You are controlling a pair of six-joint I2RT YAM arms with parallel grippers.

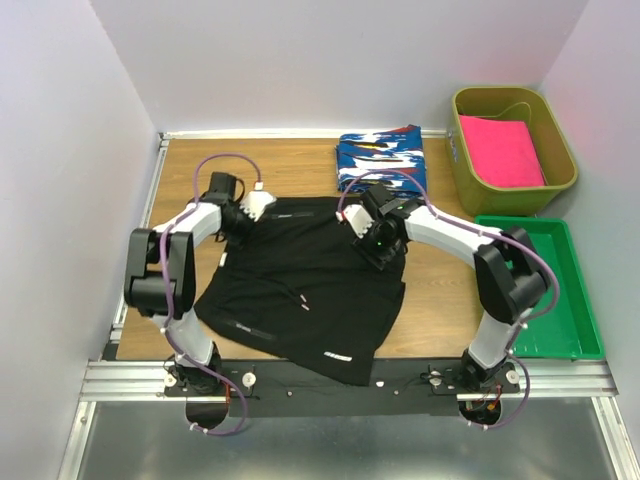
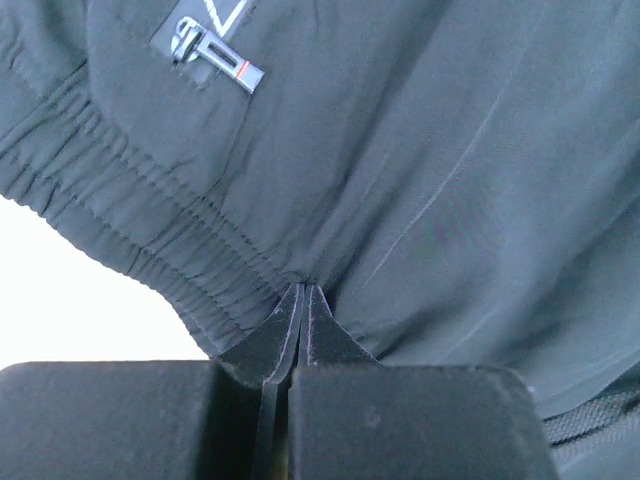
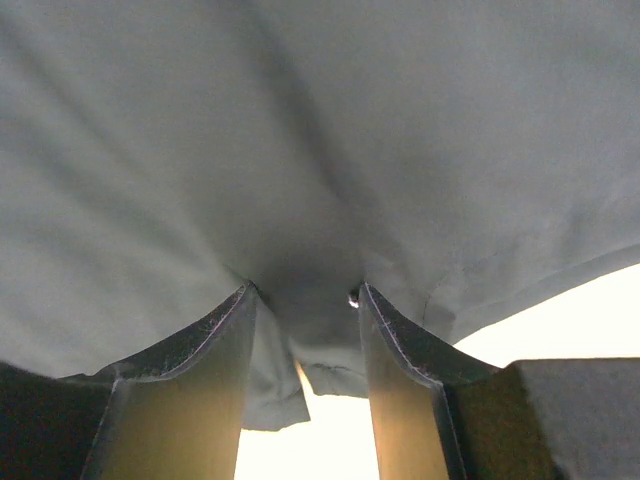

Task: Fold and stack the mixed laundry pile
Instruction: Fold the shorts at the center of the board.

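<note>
The left pincer [image 2: 303, 292] is pressed together on the gathered waistband [image 2: 130, 220] of the black garment [image 1: 300, 290], a pinch of cloth caught at its tips. The right pincer [image 3: 305, 292] stands apart, a loose fold of the same garment hanging between its fingers [image 3: 215, 350]; it does not look clamped.

Only the top view shows the garment spread flat on the worktop [image 1: 440, 295] between both arms, with the blue blotched cloth [image 1: 380, 152] folded at the far edge. The left wrist view shows a small zipper pull near the waistband.
</note>
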